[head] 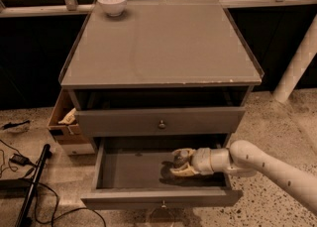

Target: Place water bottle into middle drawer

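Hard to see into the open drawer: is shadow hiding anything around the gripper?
Camera view: dim, warm light; the cabinet top is evenly lit, while the middle drawer has a darker floor, darkest along its back. Camera view: the gripper sits inside at the right over its own dark shadow, which masks whatever lies beneath.

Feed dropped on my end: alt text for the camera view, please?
The gripper reaches from the right into the open middle drawer, low over its floor; the water bottle cannot be made out. A white bowl sits at the back left of the cabinet top.
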`<state>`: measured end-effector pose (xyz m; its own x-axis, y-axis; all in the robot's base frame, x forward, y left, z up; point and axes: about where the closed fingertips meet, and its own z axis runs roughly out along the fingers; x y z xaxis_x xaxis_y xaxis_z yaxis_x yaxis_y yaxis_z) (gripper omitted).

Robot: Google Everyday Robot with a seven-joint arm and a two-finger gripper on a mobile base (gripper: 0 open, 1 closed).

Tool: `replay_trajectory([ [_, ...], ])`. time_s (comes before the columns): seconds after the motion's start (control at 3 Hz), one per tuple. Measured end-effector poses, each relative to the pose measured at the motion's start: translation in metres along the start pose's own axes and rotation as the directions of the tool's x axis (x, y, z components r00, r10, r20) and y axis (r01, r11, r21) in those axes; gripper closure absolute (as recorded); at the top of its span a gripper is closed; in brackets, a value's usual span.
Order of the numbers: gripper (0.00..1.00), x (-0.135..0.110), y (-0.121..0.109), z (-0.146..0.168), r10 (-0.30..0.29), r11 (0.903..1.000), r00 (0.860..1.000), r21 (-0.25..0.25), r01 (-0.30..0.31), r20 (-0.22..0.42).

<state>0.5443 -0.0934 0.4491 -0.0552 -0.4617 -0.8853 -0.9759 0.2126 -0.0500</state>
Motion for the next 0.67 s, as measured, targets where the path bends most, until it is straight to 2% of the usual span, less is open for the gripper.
replay_trajectory([
  [0.33, 0.81, 0.0000, 0.0000, 0.0000, 0.000, 1.0000, 1.000, 0.000, 0.000, 0.000],
  [0.67, 0.58, 0.0000, 0.0000, 0.0001, 0.000, 1.0000, 1.000, 0.000, 0.000, 0.000],
])
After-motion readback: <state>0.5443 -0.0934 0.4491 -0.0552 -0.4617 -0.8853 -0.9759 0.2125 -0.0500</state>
